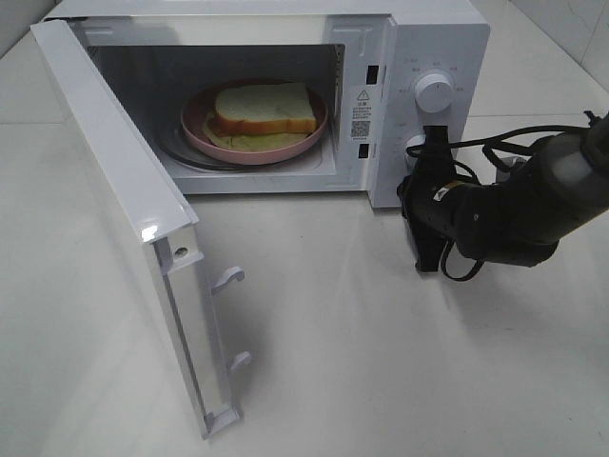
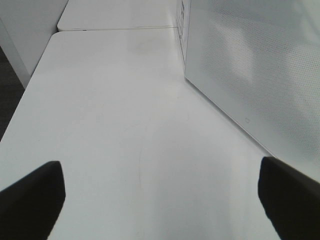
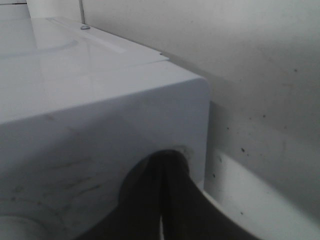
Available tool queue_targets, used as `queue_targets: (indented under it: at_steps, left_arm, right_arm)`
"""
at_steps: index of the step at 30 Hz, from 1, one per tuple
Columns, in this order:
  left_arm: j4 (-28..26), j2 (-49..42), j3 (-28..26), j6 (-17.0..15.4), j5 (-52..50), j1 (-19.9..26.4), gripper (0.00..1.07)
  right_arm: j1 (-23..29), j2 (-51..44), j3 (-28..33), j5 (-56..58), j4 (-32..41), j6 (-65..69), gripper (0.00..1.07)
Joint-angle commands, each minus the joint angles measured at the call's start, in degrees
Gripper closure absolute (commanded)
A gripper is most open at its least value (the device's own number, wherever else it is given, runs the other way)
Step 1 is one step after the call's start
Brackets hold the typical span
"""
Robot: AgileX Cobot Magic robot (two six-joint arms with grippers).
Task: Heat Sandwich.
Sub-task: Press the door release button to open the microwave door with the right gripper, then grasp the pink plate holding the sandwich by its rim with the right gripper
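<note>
The sandwich [image 1: 264,109], a slice of white bread over a pale green layer, lies on a round pink plate [image 1: 205,138] inside the white microwave [image 1: 447,38]. The microwave door [image 1: 114,190] stands wide open to the left. My right gripper [image 1: 436,138] is shut, its tips against the control panel below the lower knob [image 1: 416,145]. In the right wrist view the shut right gripper [image 3: 162,165] touches the microwave's white front. My left gripper [image 2: 160,185] is open above the bare table beside the door's outer face [image 2: 260,75]; it does not show in the high view.
The upper knob [image 1: 434,92] sits above my right gripper. Black cables [image 1: 504,148] loop over the right arm. Two door latch hooks [image 1: 228,278] stick out of the door edge. The white table [image 1: 381,362] stretches in front of the microwave.
</note>
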Motion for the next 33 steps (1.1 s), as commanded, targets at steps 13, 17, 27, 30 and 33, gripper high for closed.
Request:
queue_targets:
  at_steps: [13,17,27,30,33]
  left_arm:
    - [-0.5,-1.6,0.2,-0.1,-0.5,0.2,0.05]
    - [-0.5,-1.6,0.2,-0.1,-0.5,0.2,0.05]
    - [-0.5,-1.6,0.2,-0.1,-0.5,0.2,0.05]
    - [-0.5,-1.6,0.2,-0.1,-0.5,0.2,0.05]
    - [-0.5,-1.6,0.2,-0.1,-0.5,0.2,0.05]
  right_arm:
    - [-1.0,-6.1,6.7,2.2,-5.8,-1.0,1.07]
    - [-1.0,-8.6,9.5,2.9,-6.0,-1.2,1.07]
    - [-1.0,-19.3,15.4,12.3,-6.6,-6.4,1.07]
    - [-1.0,-20.8,15.9,14.3,-6.9,-7.6,1.07]
    - [-1.0,-23.6,16.5,19.2,-6.9,-11.9,1.06]
